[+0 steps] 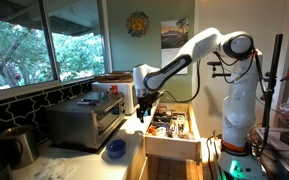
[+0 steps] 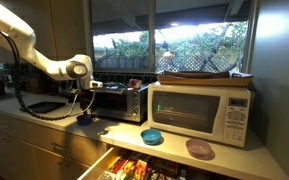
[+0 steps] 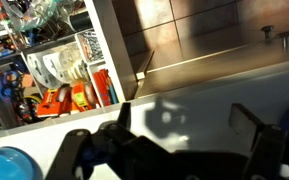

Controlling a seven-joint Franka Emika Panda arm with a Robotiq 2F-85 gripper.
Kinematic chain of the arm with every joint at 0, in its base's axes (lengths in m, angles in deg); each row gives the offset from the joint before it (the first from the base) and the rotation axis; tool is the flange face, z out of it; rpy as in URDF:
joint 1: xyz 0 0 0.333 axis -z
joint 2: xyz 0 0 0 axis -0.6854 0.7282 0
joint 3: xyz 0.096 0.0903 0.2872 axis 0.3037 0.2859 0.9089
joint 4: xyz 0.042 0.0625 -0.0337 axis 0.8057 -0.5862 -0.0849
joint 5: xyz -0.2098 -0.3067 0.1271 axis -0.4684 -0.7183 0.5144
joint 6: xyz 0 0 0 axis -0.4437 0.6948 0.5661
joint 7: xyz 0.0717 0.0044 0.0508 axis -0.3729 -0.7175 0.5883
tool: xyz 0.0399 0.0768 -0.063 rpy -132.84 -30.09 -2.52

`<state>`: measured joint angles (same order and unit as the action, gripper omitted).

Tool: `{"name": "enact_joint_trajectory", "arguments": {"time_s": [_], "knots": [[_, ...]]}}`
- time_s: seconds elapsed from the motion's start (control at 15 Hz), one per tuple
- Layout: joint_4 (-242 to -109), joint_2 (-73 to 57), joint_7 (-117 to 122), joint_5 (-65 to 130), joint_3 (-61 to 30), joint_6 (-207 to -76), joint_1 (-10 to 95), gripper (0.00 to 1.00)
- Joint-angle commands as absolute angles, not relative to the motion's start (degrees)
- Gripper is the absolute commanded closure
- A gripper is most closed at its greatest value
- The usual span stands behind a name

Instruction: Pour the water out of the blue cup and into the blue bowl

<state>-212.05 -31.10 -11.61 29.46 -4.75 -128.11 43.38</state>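
The gripper (image 2: 84, 107) hangs to one side of the blue cup (image 2: 84, 118). The cup sits on the counter (image 2: 121, 130) in front of the toaster oven (image 2: 114, 100). The gripper does not touch the cup. In the wrist view the two fingers (image 3: 116, 122) are spread wide, with only bare counter between them. The blue bowl (image 2: 152, 136) sits farther along the counter, in front of the microwave (image 2: 199, 112). A purple dish (image 2: 199, 149) is near it. Below the counter, a drawer (image 1: 174, 135) full of things is pulled out.
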Motion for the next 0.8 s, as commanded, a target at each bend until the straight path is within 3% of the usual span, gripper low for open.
{"name": "enact_joint_trajectory", "arguments": {"time_s": [0.0, 0.73], "knots": [[-211.5, -29.9, -11.9, 29.4, -5.5, -128.0, 41.8, 0.00], [-212.1, -29.5, -15.5, 30.8, -5.4, -128.3, 41.4, 0.00]]}}
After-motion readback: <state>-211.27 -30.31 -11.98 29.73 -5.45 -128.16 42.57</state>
